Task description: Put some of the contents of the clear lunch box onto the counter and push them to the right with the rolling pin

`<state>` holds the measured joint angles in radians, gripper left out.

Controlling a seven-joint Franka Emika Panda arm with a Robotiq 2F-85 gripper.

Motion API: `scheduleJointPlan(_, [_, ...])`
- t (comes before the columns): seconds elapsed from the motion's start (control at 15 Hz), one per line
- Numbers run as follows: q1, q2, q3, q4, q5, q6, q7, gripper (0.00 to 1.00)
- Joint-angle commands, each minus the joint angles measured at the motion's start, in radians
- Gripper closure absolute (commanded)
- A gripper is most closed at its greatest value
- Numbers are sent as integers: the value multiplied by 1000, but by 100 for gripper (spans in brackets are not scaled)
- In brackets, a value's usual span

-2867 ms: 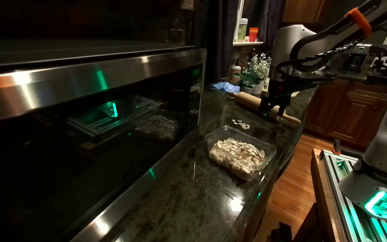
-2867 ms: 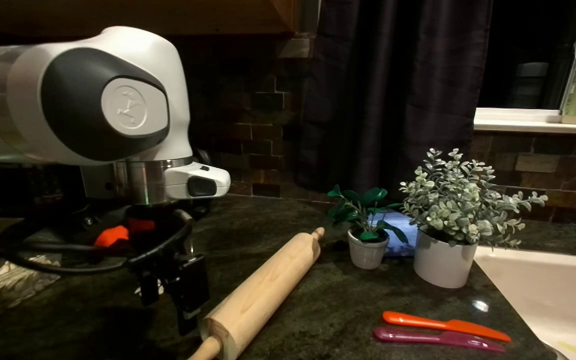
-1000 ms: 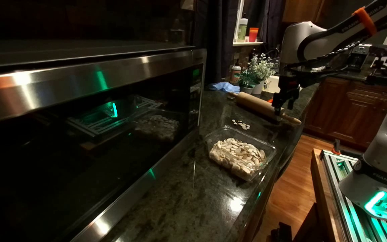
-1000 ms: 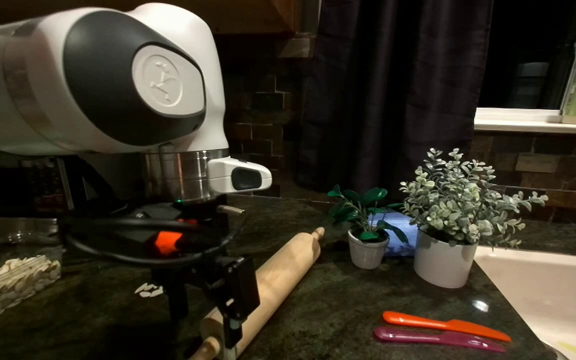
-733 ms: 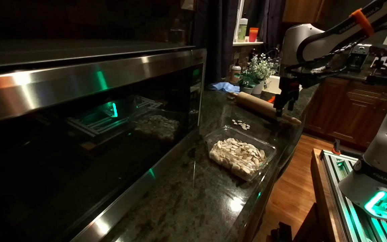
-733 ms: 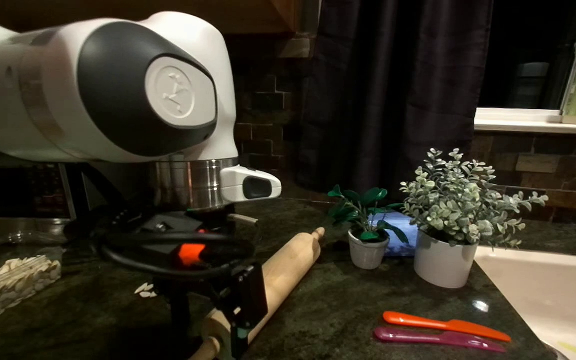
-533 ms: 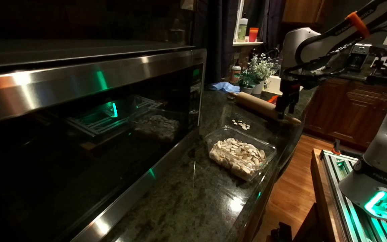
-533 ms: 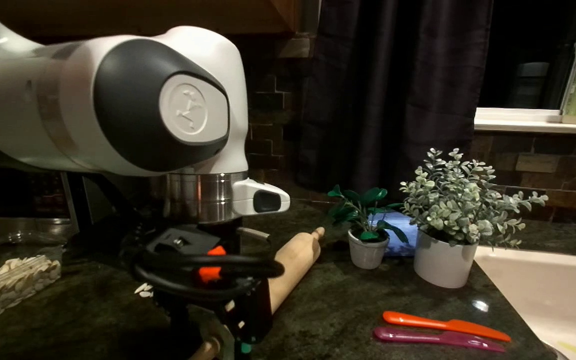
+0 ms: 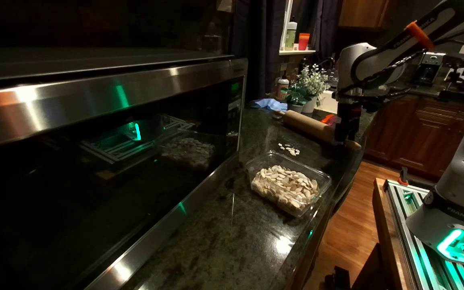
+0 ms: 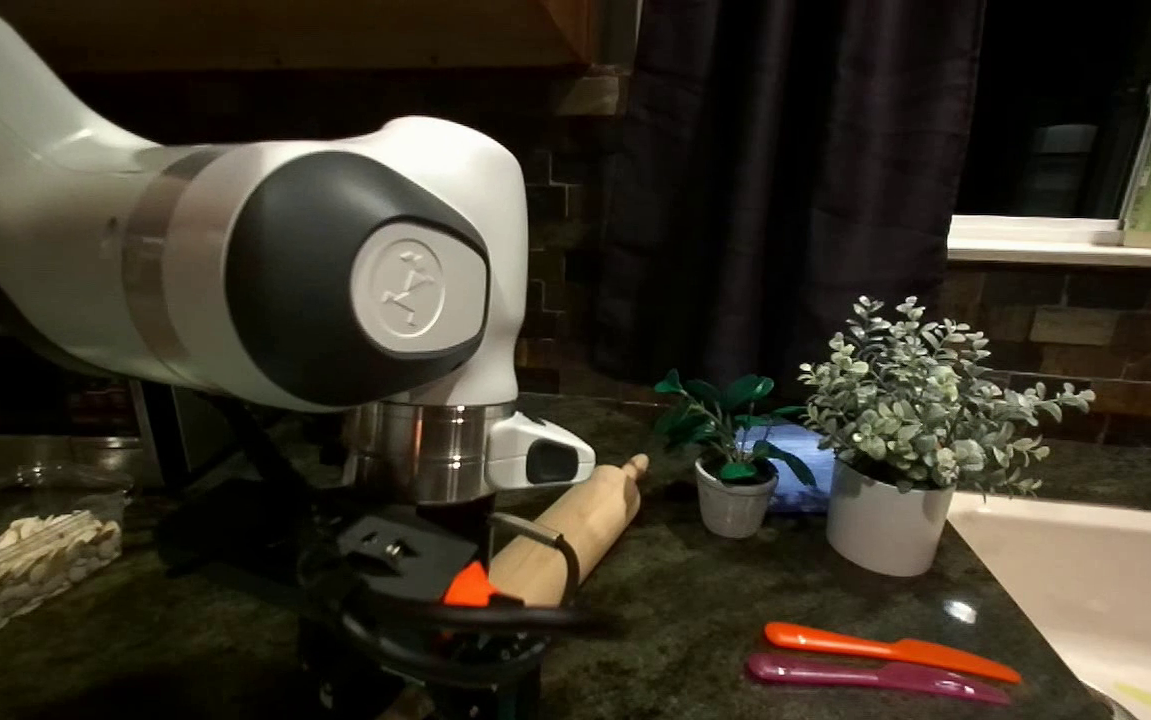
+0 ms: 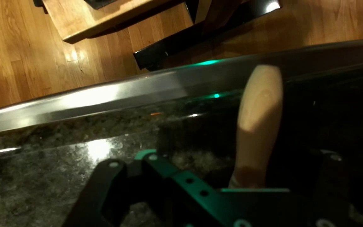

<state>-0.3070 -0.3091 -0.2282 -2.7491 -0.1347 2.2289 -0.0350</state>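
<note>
The clear lunch box (image 9: 320,181) stands on the dark counter (image 9: 223,237), holding many pale flat pieces, the contents (image 9: 286,183). The box also shows at the left edge of an exterior view (image 10: 35,480). A small loose group of pale pieces (image 9: 289,149) lies on the counter between box and rolling pin. The wooden rolling pin (image 9: 308,125) lies on the counter, also partly visible in an exterior view (image 10: 575,530). My gripper (image 11: 247,154) is low over its near end, open, with the handle (image 11: 260,119) between its spread fingers. The fingertips are dark and mostly hidden.
A microwave (image 9: 135,161) stands along the counter. Two potted plants (image 10: 890,520), a blue cloth (image 9: 270,104), an orange knife (image 10: 885,650), a purple knife (image 10: 875,680) and a white sink (image 10: 1085,580) lie beyond the pin. The counter edge (image 11: 168,85) runs close to the handle's end.
The gripper has moved away from the loose pieces toward the pin's near handle, turned, and come down over it. The rolling pin, box and pieces have not moved.
</note>
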Motion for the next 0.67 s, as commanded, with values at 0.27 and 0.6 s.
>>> scheduleJointPlan(0.27, [21,-29,3,5,36,-43,6,73])
scheduleJointPlan(0.6, [60,-74,64,7,35,-94,78,100])
